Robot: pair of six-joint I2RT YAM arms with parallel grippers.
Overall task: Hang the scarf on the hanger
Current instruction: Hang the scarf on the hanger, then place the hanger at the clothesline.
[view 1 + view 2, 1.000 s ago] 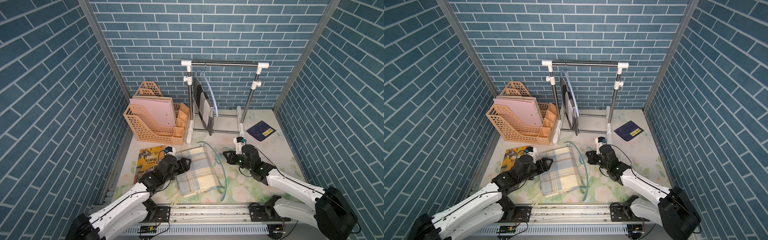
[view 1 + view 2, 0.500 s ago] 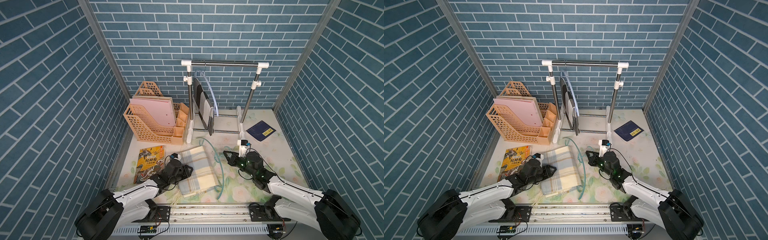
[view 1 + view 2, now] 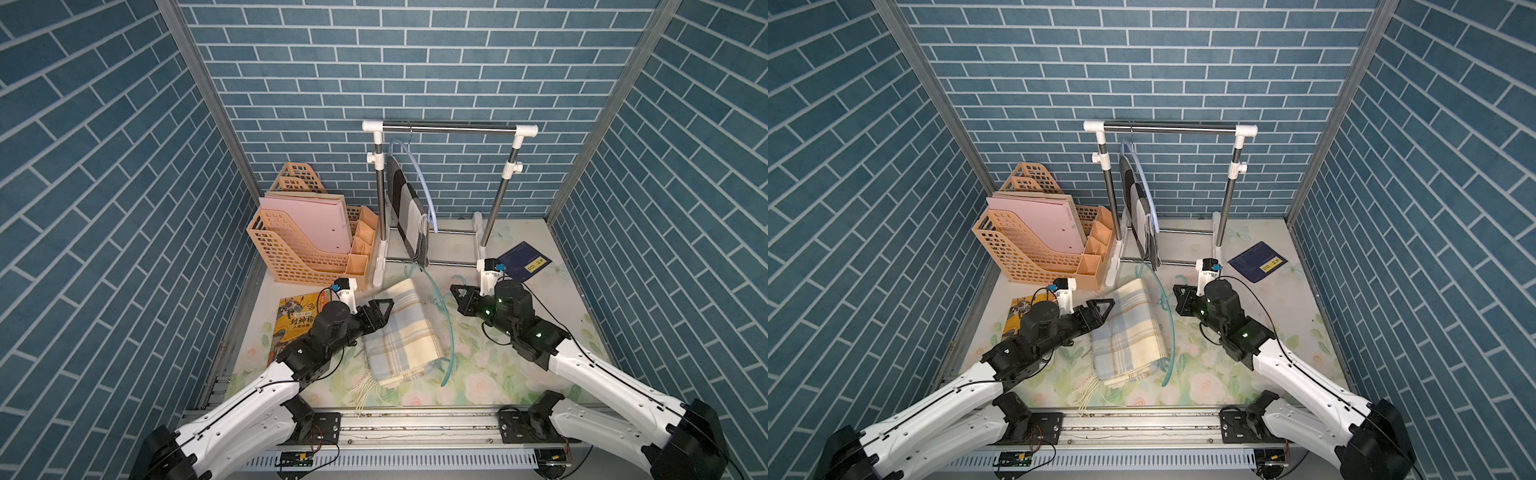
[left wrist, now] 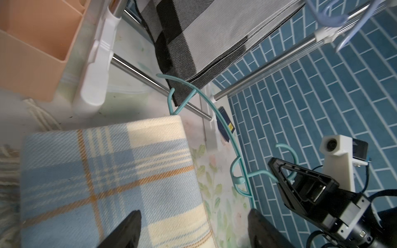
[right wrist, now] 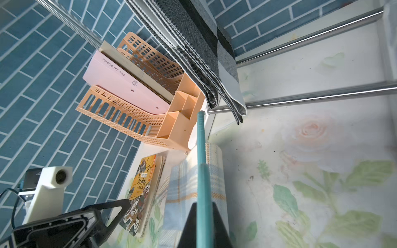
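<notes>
A folded blue-and-cream plaid scarf hangs over a teal hanger above the floral table, fringe toward the front. The teal hanger curves along its right edge. My right gripper is shut on the hanger near its hook, and the right wrist view shows the teal hanger pinched in the right gripper. My left gripper hovers open over the scarf's left edge. In the left wrist view the left gripper straddles the scarf's side edge.
A clothes rack stands at the back with a grey-and-black scarf on a pale hanger. A peach file organiser sits back left, a yellow book under my left arm, and a dark blue booklet back right.
My left gripper dipped toward the scarf's left edge with its jaws narrower, then lifted and opened wide again. The right gripper stayed shut on the hanger and lifted it with the scarf on it.
</notes>
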